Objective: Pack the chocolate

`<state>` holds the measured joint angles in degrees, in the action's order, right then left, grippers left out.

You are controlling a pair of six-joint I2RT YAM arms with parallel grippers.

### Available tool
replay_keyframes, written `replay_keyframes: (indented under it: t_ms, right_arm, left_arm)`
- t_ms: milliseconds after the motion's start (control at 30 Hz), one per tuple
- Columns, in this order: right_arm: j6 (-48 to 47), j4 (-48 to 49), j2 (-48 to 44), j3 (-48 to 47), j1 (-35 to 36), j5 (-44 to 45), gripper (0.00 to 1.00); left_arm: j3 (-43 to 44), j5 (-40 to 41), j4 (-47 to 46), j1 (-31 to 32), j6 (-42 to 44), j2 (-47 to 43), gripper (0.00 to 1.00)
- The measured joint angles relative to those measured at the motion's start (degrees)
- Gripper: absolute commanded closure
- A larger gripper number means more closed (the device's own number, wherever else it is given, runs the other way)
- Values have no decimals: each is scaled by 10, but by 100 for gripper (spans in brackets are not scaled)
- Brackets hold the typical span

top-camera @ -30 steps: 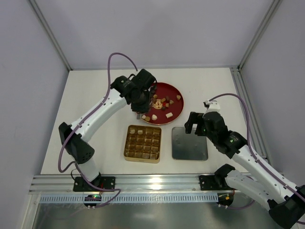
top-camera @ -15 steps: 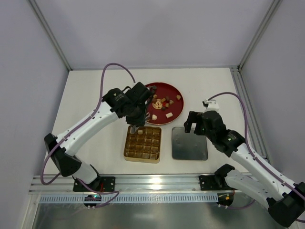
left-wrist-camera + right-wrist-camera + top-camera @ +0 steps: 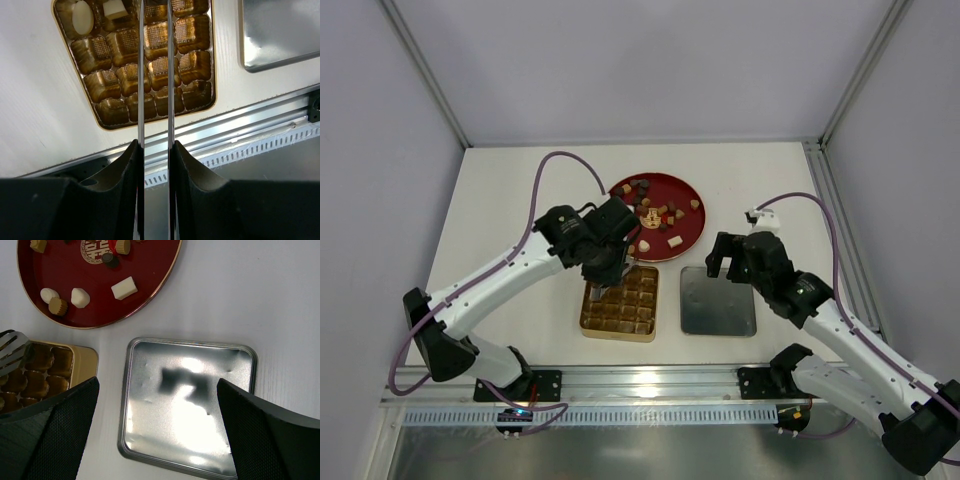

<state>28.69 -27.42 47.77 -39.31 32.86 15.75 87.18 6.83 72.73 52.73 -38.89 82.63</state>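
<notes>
Left claw (image 3: 601,291) above gold box (image 3: 632,312), cannot tell if clamped; right claw (image 3: 726,268) wide apart.

Top view high overhead, both wrist views close, facing down, sharing the gold box (image 3: 116,46)

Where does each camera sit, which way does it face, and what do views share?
Top external: above and behind, looking down at table; both arms show.
Left wrist: looks down along fingers of left gripper at gold box.
Right wrist: looks down at silver lid, red plate; fingers of right gripper at bottom corners.
All share box and lid.
</notes>
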Motion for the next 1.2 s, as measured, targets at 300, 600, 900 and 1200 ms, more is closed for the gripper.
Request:
replay_keyframes:
  t_ms: [300,600,900,1200]
  right_arm:
    - [1,0,0,0,0,0,0]
    - [1,0,3,0,0,0,0]
    - [1,2,3,0,0,0,0]
    - [1,4,7,0,0,0,0]
  left_arm:
    - [-24,0,-9,10,-13,-5,70]
    - [-24,6,-11,10,-14,-5,67]
    - [-27,11,-11,10,-14,-6,67]
    - [-27,11,-11,11,-14,-15,67]
